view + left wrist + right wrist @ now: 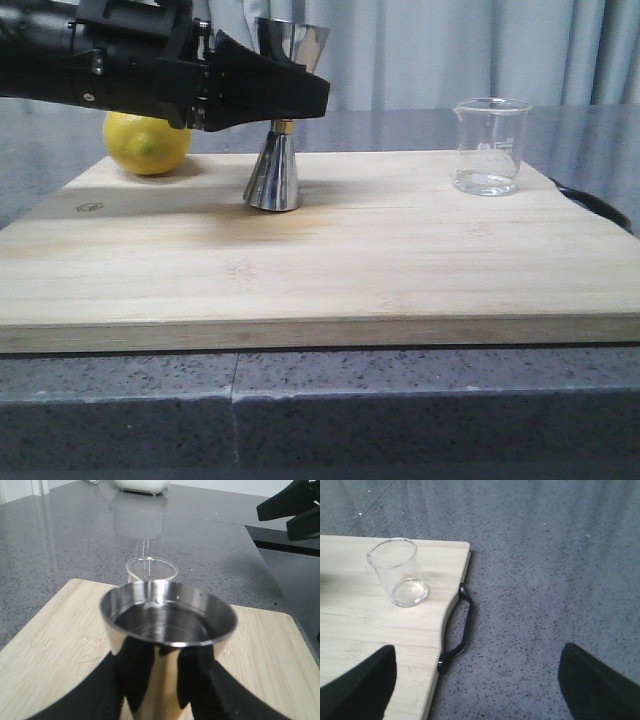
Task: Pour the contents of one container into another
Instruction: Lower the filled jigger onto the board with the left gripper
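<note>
Now the left gripper is clamping the jigger, standing nr the board's back edge; beaker at back-right corner. Right gripper is gaping wide, empty. Steady jigger upright w/ firm waist hold.

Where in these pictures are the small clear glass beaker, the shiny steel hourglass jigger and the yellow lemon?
Small clear glass beaker [489, 150]: front view, middle of its side wall.
Shiny steel hourglass jigger [272, 178]: front view, lower cone.
Yellow lemon [147, 148]: front view, the peel below the arm.
</note>
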